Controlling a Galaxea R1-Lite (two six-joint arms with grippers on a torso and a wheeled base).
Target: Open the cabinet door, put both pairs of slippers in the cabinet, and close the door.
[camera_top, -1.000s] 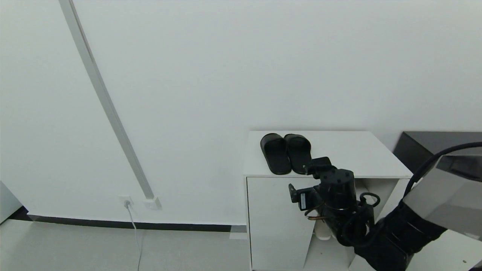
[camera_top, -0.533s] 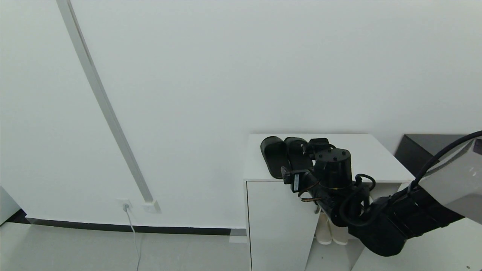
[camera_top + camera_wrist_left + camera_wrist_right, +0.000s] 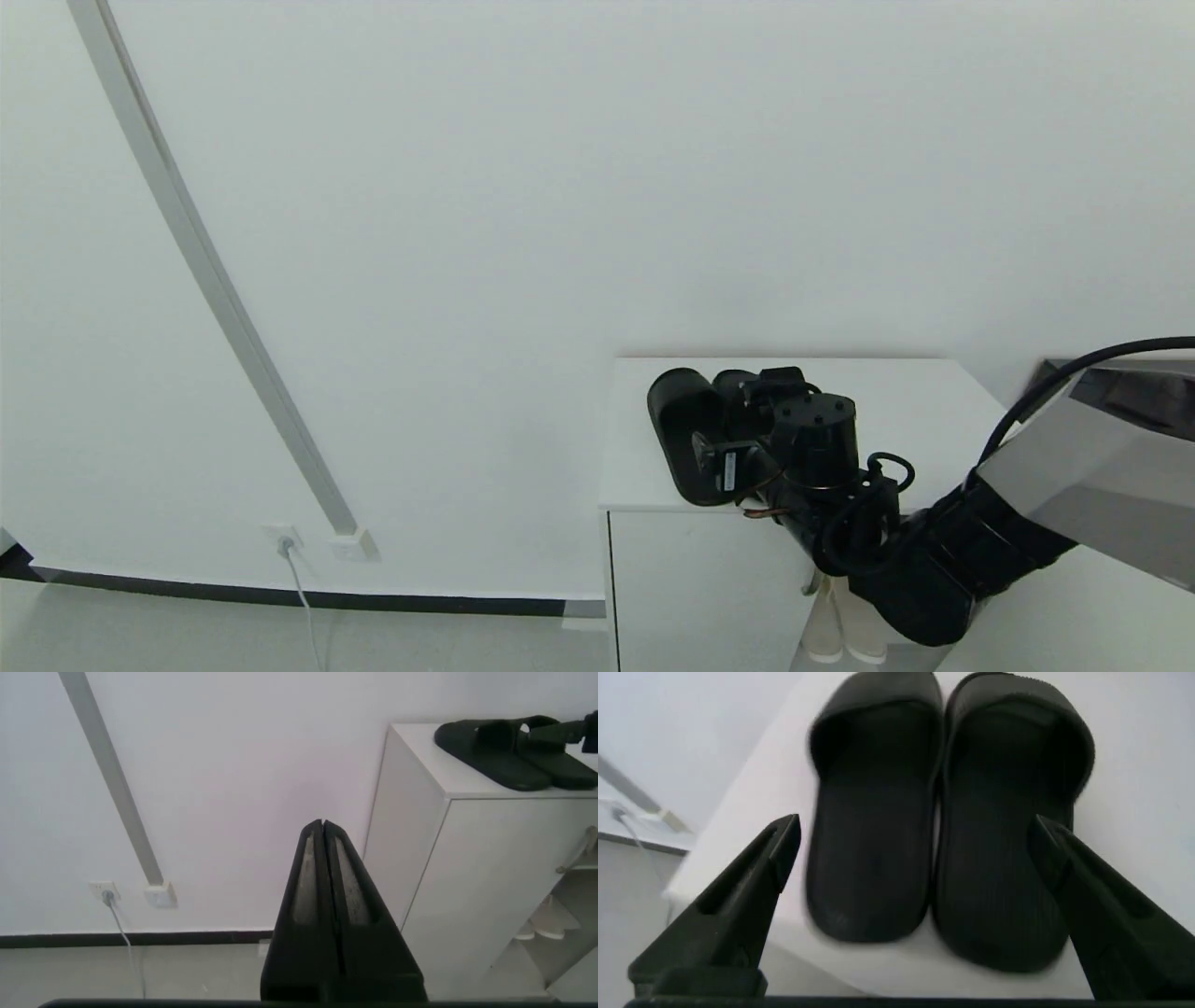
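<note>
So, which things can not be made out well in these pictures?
- Head view: the right gripper covers part of the black slippers.
- Head view: the white slippers inside the cabinet are partly behind the arm.
- Left wrist view: the cabinet's open side is cut by the edge; how wide it is open cannot be told.

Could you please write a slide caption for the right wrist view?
Open right tool facing a pair of black slippers on top of the white cabinet.
</note>
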